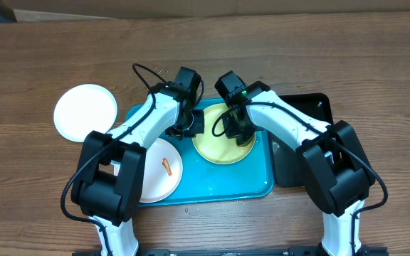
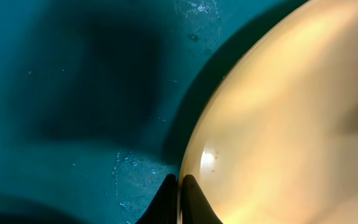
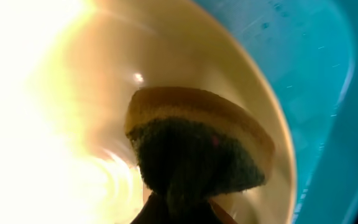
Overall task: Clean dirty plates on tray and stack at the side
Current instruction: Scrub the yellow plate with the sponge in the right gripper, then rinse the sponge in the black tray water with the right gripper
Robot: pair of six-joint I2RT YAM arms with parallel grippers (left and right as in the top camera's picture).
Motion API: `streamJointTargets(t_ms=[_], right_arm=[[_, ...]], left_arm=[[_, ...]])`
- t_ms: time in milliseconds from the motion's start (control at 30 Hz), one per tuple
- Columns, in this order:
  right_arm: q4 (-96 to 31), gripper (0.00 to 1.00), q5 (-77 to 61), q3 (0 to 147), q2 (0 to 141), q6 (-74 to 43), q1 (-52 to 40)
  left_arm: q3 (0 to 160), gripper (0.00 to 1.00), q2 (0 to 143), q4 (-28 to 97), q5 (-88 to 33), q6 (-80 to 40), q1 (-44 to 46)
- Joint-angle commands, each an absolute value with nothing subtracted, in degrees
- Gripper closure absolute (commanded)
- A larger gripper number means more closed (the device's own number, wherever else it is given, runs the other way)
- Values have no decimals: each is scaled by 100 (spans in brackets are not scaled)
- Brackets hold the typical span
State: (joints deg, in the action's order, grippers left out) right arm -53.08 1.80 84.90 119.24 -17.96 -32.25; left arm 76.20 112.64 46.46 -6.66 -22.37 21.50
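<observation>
Nearest to the robot, the smeared plate [image 1: 155, 178] lies in the near-left corner of the tray [image 1: 251, 181], partly under the left arm. It has a short orange smear [image 1: 166, 166] on it.

Further in, the yellow plate [image 1: 223, 148] lies in the far half of the tray, and both grippers are at it. The left gripper [image 1: 185, 129] is at its left edge. In the left wrist view, its fingers [image 2: 194, 196] are closed tightly on the plate's rim. The right gripper [image 1: 237, 129] is above the plate. In the right wrist view it grips a sponge [image 3: 197, 143], yellow with a dark green side, and the sponge touches the plate's surface.

To the right, a black tray [image 1: 312, 107] stands just beside the tray. Farthest, at the left, the white plate [image 1: 85, 112] lies on the table [image 1: 48, 57], outside the tray.
</observation>
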Motion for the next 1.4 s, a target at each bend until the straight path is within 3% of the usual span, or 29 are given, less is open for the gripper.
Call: streamJointTargets(t_ms=[0,333,600,1000,1367], right_arm=[[-5275,96,-460,8545,12038,-2043,-3240],[-4858,96,-2025,8825,12011,-1966,-2967],[-5994,96,-2554,9692,11574,-1273,-2206],[-8034,96,64,9566,10930,-1223,-1004],[-6523,96,943,7981,10934,-1522,-989]], left_arm=[[7612,96,11314,4641,-714,-2290,2143],[7612,96,11314,4644,-714,-2270,2143],[7612,95,11314,4644,-709,-2270,2143],[7612,93,11314,4624,-709,-2270,2143],[7612,92,11314,4609,-709,-2270,2143]])
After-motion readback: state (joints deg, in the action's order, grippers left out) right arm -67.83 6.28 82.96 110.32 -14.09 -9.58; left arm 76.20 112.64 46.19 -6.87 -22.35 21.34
